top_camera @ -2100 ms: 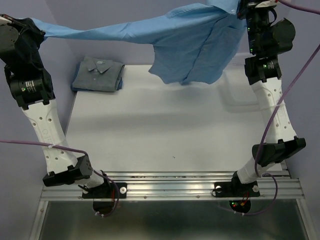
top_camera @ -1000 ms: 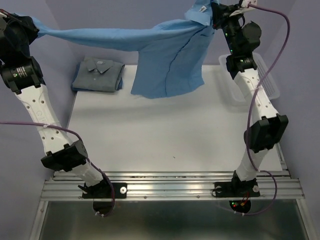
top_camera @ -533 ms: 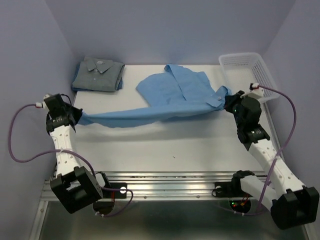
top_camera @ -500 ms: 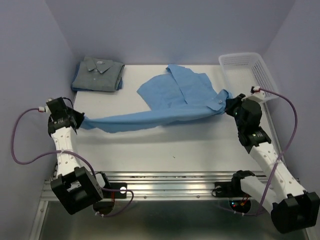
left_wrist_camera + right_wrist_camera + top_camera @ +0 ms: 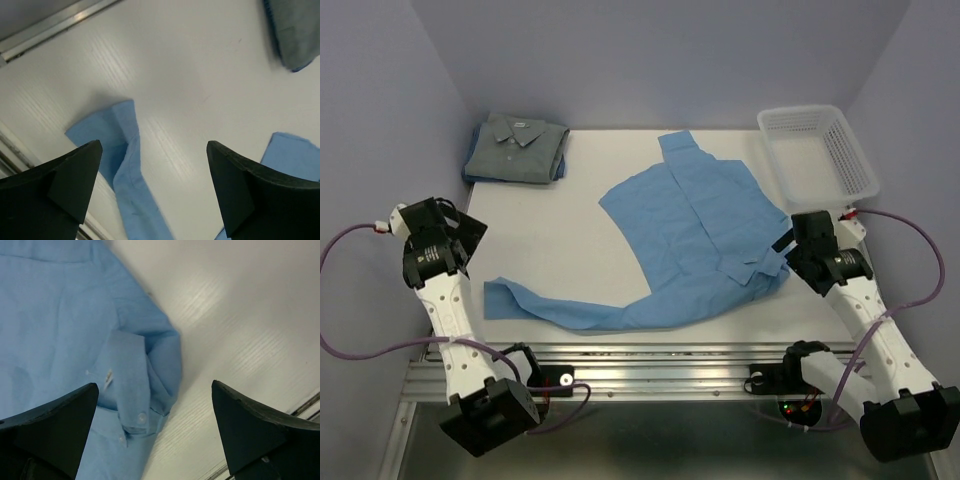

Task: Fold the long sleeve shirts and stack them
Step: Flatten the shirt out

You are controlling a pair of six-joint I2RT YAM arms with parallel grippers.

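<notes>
While both grippers stand wide with nothing between their fingers, you have the light blue shirt [image 5: 695, 235] lying spread on the table [image 5: 570, 240]. It is thin, smooth woven cloth with soft creases, its collar toward 4 o'clock. One long sleeve trails as a narrow band toward 8 o'clock and ends in a folded-over cuff [image 5: 112, 135]. That cuff lies just beside the left gripper [image 5: 460, 232], at about its 5 o'clock in the top view, ungripped. The right gripper [image 5: 790, 245] sits at the shirt's 3 o'clock edge. From its wrist camera you see the buttoned collar [image 5: 132, 405], doubled over, below the open fingers. The grey shirt [image 5: 517, 148] is a neat folded rectangle, collar up, at the table's 10 o'clock corner. A white plastic mesh basket [image 5: 865, 175] stands at 2 o'clock. The tabletop is matte white with faint streaks, and plain lavender walls [image 5: 650, 60] close it in.
</notes>
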